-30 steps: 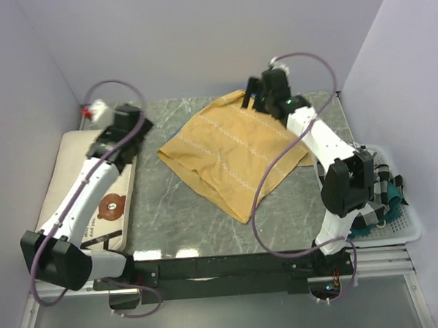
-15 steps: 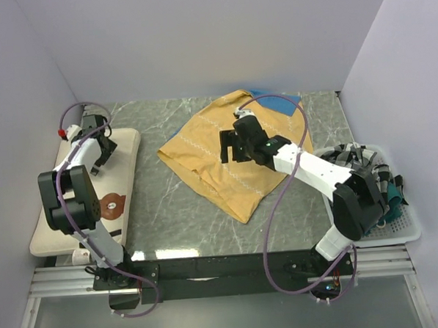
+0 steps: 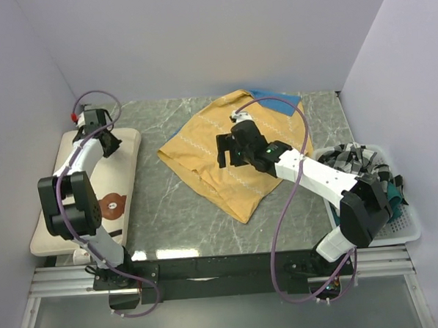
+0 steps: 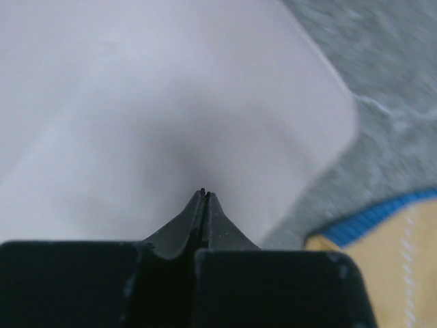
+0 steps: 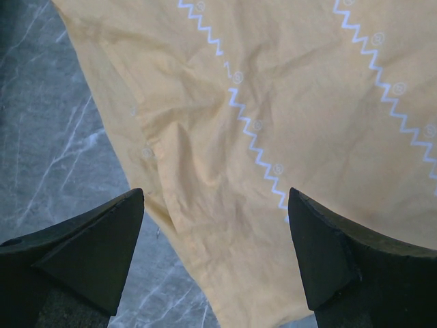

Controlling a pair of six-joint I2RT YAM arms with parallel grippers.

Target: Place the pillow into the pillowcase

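Observation:
The cream-white pillow [image 3: 127, 165] lies at the table's left edge, its brown bear print [image 3: 112, 205] facing up. At its far end my left gripper [image 3: 109, 146] has its tips pressed together above the pillow [image 4: 171, 89], holding nothing. The mustard-yellow pillowcase [image 3: 203, 146] with pale zigzag stripes is spread flat mid-table, a blue edge [image 3: 274, 102] showing at the back. My right gripper [image 3: 228, 150] hovers over its middle. Its jaws [image 5: 217, 205] stand wide open above the yellow cloth [image 5: 293, 89], holding nothing.
A white basket [image 3: 402, 231] at the right edge holds black-and-white checked cloth [image 3: 358, 160] and something teal. Grey marble tabletop [image 3: 178, 217] shows between pillow and pillowcase. Pale walls enclose the table on three sides.
My left gripper has gone to the pillow's far end and shut there. My right gripper has left the pillowcase's far edge for its middle, still open.

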